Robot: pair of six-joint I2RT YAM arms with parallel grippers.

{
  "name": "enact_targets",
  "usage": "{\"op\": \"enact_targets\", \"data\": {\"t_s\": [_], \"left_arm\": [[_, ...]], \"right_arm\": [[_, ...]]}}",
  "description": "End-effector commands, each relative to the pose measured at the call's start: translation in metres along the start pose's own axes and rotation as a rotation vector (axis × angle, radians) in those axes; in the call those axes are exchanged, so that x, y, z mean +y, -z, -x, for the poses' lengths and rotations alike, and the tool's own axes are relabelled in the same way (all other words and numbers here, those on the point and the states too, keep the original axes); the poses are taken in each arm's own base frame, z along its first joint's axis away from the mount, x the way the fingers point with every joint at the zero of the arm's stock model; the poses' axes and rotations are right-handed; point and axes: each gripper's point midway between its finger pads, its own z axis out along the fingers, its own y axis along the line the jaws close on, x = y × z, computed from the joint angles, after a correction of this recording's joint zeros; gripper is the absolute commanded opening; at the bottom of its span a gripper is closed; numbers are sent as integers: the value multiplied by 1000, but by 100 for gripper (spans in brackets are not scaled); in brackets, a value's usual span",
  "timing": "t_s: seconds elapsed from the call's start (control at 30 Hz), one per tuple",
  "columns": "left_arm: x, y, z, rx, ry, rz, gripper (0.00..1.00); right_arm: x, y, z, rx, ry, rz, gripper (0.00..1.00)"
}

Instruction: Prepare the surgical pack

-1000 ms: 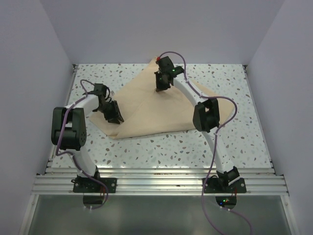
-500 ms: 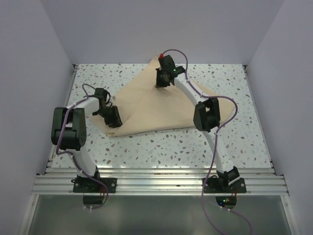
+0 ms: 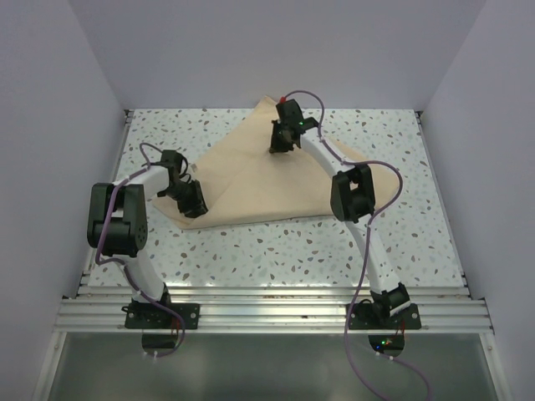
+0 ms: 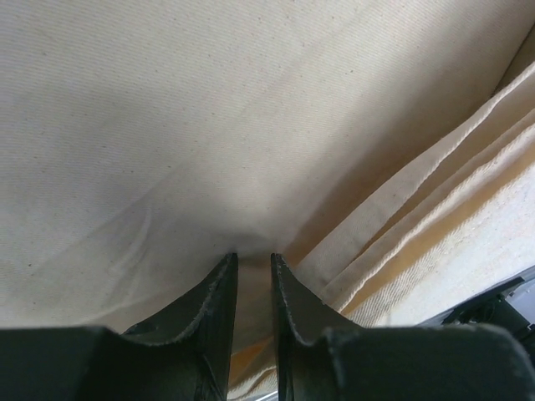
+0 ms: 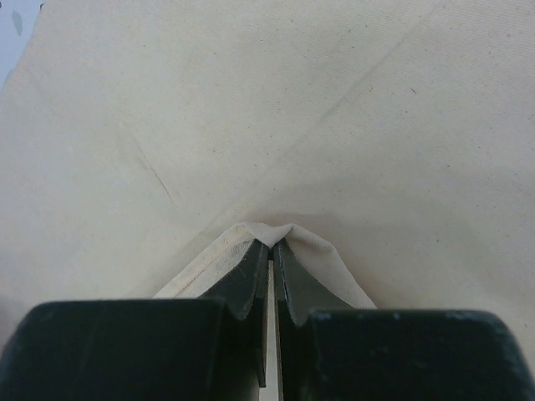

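The tan-beige wrap sheet (image 3: 251,180) lies folded on the speckled table (image 3: 401,150), roughly a triangle with its peak at the back. My left gripper (image 3: 191,203) is at the sheet's near-left corner, jaws nearly closed with a fold of the cloth (image 4: 209,125) between them (image 4: 252,259). My right gripper (image 3: 281,147) is near the back peak, shut on a hemmed corner of the sheet (image 5: 251,100), which bunches at its tips (image 5: 271,242). The metal tray and the gauze squares are hidden.
White walls enclose the table on three sides. The aluminium rail (image 3: 267,313) with both arm bases runs along the near edge. Purple cables loop off both arms.
My right gripper has carried its sheet corner a little farther back and right. My left gripper has barely moved at the near-left corner; the sheet's near edge has come in a little.
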Motion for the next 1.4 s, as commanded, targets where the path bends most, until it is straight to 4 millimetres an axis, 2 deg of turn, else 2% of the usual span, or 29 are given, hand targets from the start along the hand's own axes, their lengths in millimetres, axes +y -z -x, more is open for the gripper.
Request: {"op": "enact_targets", "data": {"t_s": [0.0, 0.17, 0.37, 0.43, 0.47, 0.63, 0.7, 0.73, 0.83, 0.87, 0.9, 0.93, 0.97, 1.03, 1.07, 1.1, 1.13, 1.2, 1.23, 1.27, 1.37], "left_arm": [[2, 16, 6, -37, -13, 9, 26], [4, 21, 13, -58, -16, 25, 32], [4, 21, 17, -62, -13, 28, 36], [4, 25, 23, -81, -19, 41, 41], [11, 34, 34, -122, 5, 50, 44], [17, 66, 66, -254, 33, 83, 58], [28, 84, 80, -318, 61, 124, 60], [28, 84, 80, -317, 63, 124, 61], [46, 93, 84, -343, 116, 150, 61], [49, 92, 83, -339, 129, 142, 60], [49, 93, 84, -343, 134, 122, 55], [46, 93, 85, -345, 129, 89, 51], [30, 92, 81, -326, 114, -26, 48], [-1, 89, 87, -331, 64, -219, 30], [-29, 83, 72, -266, 36, -371, 24], [-43, 81, 75, -282, -4, -413, 16], [-66, 75, 64, -251, -61, -437, 14], [-91, 74, 57, -239, -140, -451, 6], [-106, 70, 47, -215, -182, -460, 3], [-109, 68, 44, -207, -187, -450, 0], [-106, 61, 36, -183, -181, -427, 0]], "right_arm": [[4, 1, 26, -82, -21, 31, 0], [4, 1, 20, -65, -14, 33, 0], [-6, -7, 2, -19, -14, 12, 3], [-9, -9, 0, -11, -14, 6, 4], [-8, -10, -2, -7, -10, 6, 4], [-11, -13, -9, 10, -2, 2, 7], [-12, -16, -12, 21, -1, 7, 10], [-12, -15, -12, 24, -2, 9, 10], [-10, -16, -14, 32, -4, 20, 16], [-10, -17, -15, 34, -1, 21, 19], [-11, -17, -16, 38, -3, 19, 23], [-9, -16, -17, 43, -2, 25, 23], [-8, -16, -15, 39, 0, 30, 23], [-8, -16, -16, 44, -4, 36, 22], [-7, -17, -17, 45, -6, 38, 21], [-7, -18, -19, 52, -8, 38, 19], [-7, -19, -19, 51, -8, 40, 14], [-8, -20, -20, 57, -10, 37, 9], [-6, -19, -19, 53, -7, 40, 6], [-8, -19, -19, 55, -5, 37, 5], [-7, -19, -19, 54, -2, 38, 2]]}}
